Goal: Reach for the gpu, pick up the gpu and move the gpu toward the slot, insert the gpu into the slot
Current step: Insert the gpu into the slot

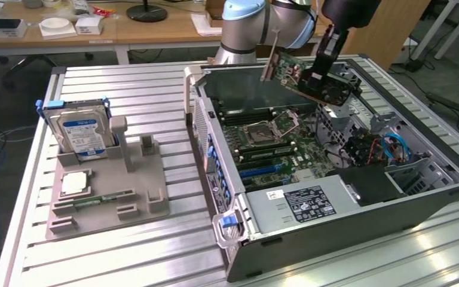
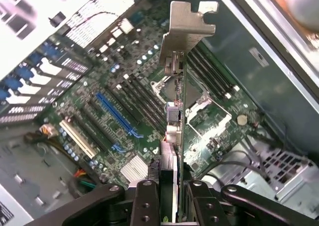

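figure. gripper [image 1: 323,78] above the open computer case [image 1: 333,233], seen from beside the table [image 1: 134,89]. its jaws are part-closed and clamped on the gpu [image 1: 291,64], gripping it at the black cooler end. the card hangs clear in the air, tilted, with its silver bracket [image 1: 268,60] at the end away from the gripper. the motherboard [image 1: 281,143] lies below it, untouched. well off to the gripper's side, outside the case, a hard drive [image 1: 84,134] stands in a grey fixture tray [image 1: 110,197].

step in hand, as judged: carrying the card toward the slot [image 2: 117,115], taken here to be the long blue connector. to do this well, the card wants levelling so its bottom edge runs parallel to the connector. the bracket should head for the case's rear wall. the grip should hold firm enough that the card does not swing between the fingers [image 2: 144,198].

view comparison. the exterior view gives the card's height above the board and its tilt, and shows the case walls that bound the approach. the wrist view looks along the gpu [image 2: 175,136] edge-on, past the gripper [image 2: 172,198]. it shows that the card's line falls over the processor socket [image 2: 197,104]. the blue slot lies off to one side of the card, not beneath it. the exterior view leaves that offset hard to judge.
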`<action>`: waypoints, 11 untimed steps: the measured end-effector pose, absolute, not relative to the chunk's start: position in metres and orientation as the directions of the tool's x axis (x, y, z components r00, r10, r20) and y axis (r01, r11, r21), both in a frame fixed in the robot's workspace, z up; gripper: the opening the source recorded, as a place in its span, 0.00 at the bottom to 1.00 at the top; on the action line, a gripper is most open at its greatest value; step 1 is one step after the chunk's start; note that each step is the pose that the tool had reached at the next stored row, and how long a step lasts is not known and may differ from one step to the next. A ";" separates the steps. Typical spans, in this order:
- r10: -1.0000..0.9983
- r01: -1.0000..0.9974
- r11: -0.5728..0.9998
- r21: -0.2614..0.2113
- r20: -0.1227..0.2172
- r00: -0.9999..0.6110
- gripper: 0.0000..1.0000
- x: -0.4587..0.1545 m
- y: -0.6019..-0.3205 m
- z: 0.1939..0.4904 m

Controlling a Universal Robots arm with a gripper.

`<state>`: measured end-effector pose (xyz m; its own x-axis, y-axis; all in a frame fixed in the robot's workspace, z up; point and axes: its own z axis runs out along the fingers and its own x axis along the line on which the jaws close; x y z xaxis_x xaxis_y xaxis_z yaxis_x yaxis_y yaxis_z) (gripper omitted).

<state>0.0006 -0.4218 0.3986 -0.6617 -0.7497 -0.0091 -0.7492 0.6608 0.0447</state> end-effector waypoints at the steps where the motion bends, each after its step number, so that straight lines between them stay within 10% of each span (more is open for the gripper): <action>1: -0.761 -0.761 0.647 0.045 -0.009 -0.648 0.27 0.001 -0.422 0.399; 11: -0.866 -0.865 0.499 0.045 -0.009 -0.500 0.27 0.001 -0.422 0.398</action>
